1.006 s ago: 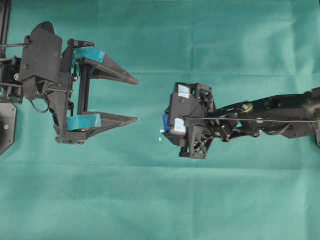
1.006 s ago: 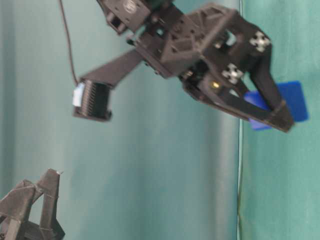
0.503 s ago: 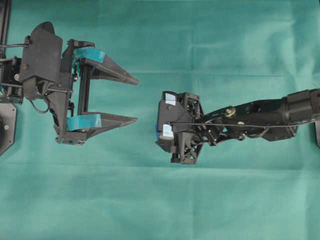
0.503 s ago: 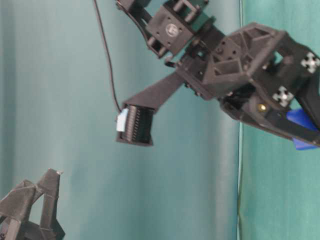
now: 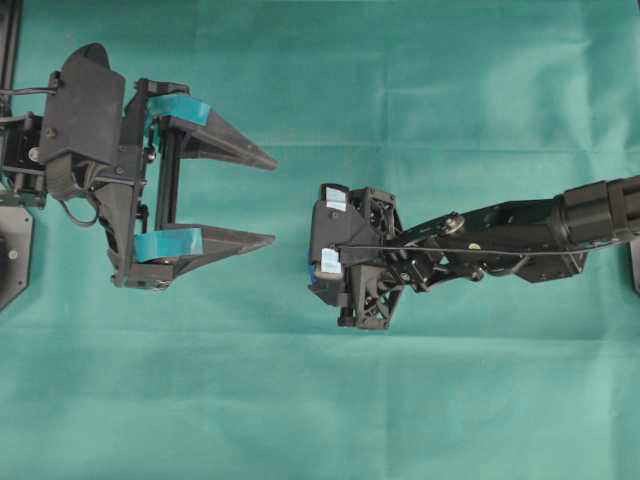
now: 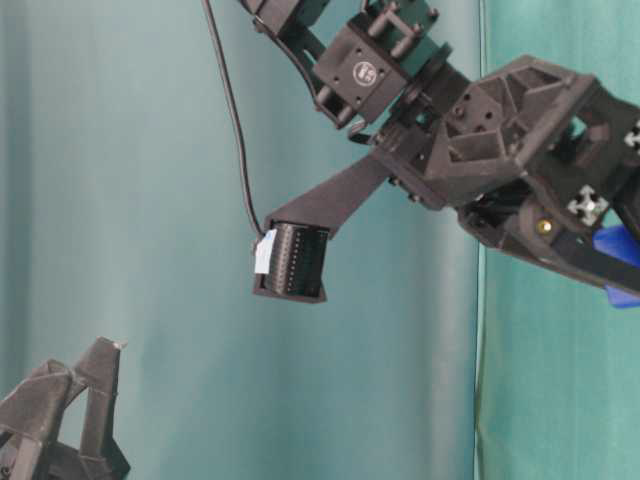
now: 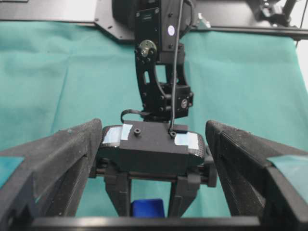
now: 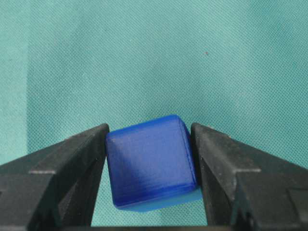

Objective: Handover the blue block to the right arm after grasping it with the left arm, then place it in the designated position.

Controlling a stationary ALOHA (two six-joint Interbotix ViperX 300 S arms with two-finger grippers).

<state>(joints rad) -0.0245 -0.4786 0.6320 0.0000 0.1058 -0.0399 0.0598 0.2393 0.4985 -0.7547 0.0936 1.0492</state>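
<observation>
The blue block sits clamped between the two plain black fingers of your right gripper, slightly tilted, above bare green cloth; the handover looks done, so you are on the placing step. Your left gripper rests well apart with its teal-taped jaws wide and holding nothing; the white marks of the designated position cannot be made out in any view. Next, judge where those marks lie under the right arm, lower the block squarely between them, then release.
</observation>
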